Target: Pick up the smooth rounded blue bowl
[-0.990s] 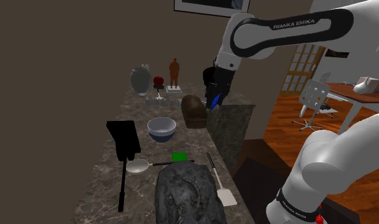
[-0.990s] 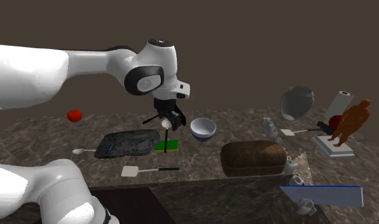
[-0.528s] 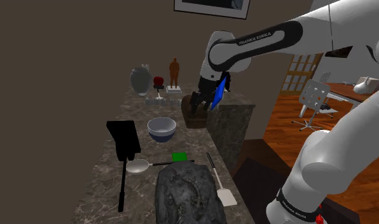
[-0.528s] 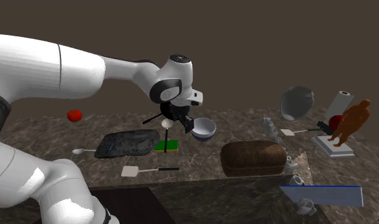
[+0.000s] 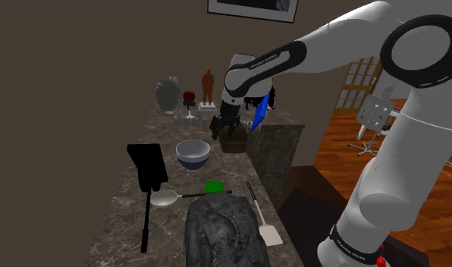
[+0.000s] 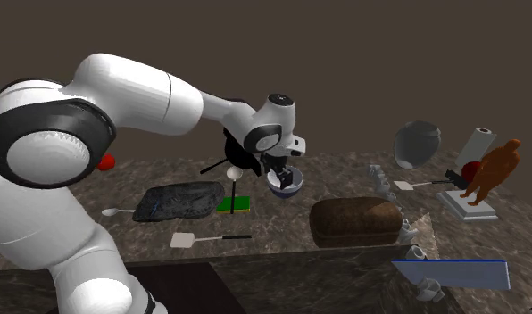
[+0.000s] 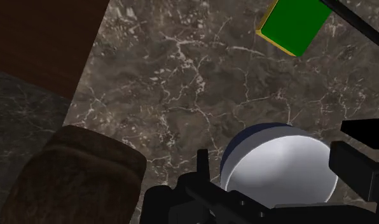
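White lettering, "FRANKA EMIKA", is seen printed along the dark band of the arm [image 5: 265, 61] in the shoulder view.

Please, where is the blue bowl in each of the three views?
Shoulder view: the blue bowl sits near the centre.
Second exterior view: near the centre, partly behind the hand.
Wrist view: between the hand's fingers.
Shared landmark: the green block near it.

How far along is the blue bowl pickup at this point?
Done: the approach. The end effector hangs right over the blue bowl, with its open fingers either side of it. In hand: lining up for the grasp. Left: closing and lifting, since the bowl sits unheld on the marble counter.
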`<state>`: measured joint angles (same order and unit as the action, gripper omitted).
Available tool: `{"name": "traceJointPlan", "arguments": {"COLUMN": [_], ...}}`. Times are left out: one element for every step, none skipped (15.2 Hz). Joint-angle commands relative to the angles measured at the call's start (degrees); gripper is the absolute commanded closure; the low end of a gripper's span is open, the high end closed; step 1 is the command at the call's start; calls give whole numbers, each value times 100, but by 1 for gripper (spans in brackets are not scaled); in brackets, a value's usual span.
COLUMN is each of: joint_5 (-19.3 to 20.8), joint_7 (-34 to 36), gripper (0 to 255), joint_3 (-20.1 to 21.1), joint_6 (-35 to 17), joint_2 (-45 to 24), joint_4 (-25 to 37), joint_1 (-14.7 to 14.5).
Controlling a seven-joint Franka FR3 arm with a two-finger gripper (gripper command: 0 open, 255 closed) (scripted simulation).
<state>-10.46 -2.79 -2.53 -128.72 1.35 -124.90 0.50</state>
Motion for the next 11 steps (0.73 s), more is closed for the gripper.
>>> {"name": "traceJointPlan", "arguments": {"joint_5": [-53, -78, -103, -127, -151, -173, -194, -213, -232, -241, -254], "joint_7": [33, 36, 39, 43, 49, 56, 65, 75, 87, 95, 80], "gripper": [0, 0, 0, 0, 0, 0, 0, 0, 0, 0, 0], "joint_3": [8, 3, 0, -3, -6, -8, -9, -11, -12, -12, -7], "joint_6": [-193, -257, -314, -363, -406, -441, -469, -489, -503, -507, -568], "joint_2": [-477, -698, -919, -1141, -1363, -1586, -1809, -2033, -2258, -2386, -2428], "joint_4": [304, 467, 638, 816, 1001, 1194, 1395, 1605, 1822, 1950, 1930], "joint_1": [-9, -3, 4, 12, 21, 32, 43, 56, 68, 76, 79]}}
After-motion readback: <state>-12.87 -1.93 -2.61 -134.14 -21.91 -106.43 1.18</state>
